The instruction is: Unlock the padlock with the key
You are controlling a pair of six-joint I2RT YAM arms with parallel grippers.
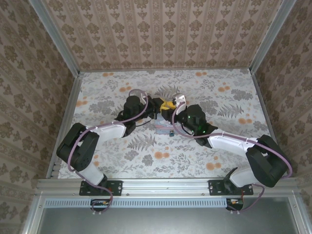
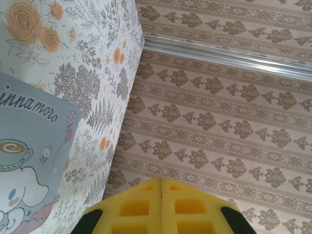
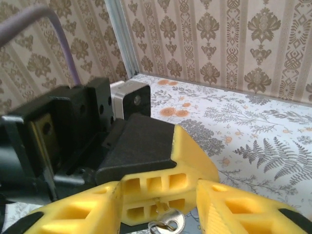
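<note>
The silver key [image 3: 168, 225], with a ring through its round head, sticks out from between the yellow fingers of my left gripper [image 3: 161, 187], which is shut on its blade. My right gripper [image 3: 160, 195] stands open, one yellow finger on each side of the left gripper's tips, touching neither the key nor them. In the top view both grippers meet over the middle of the table, the left gripper [image 1: 163, 105] and the right gripper [image 1: 171, 104] tip to tip. A tiny bluish padlock [image 1: 171, 132] hangs at the front edge of the tin just in front of them. In the left wrist view the left gripper [image 2: 161, 181] has its fingers pressed together.
A pale blue cartoon-printed tin [image 2: 29, 161] lies flat under the grippers, also seen as a grey square tin [image 1: 163, 124] from above. The floral tablecloth [image 1: 219, 97] is bounded by patterned walls and an aluminium frame [image 1: 68, 112].
</note>
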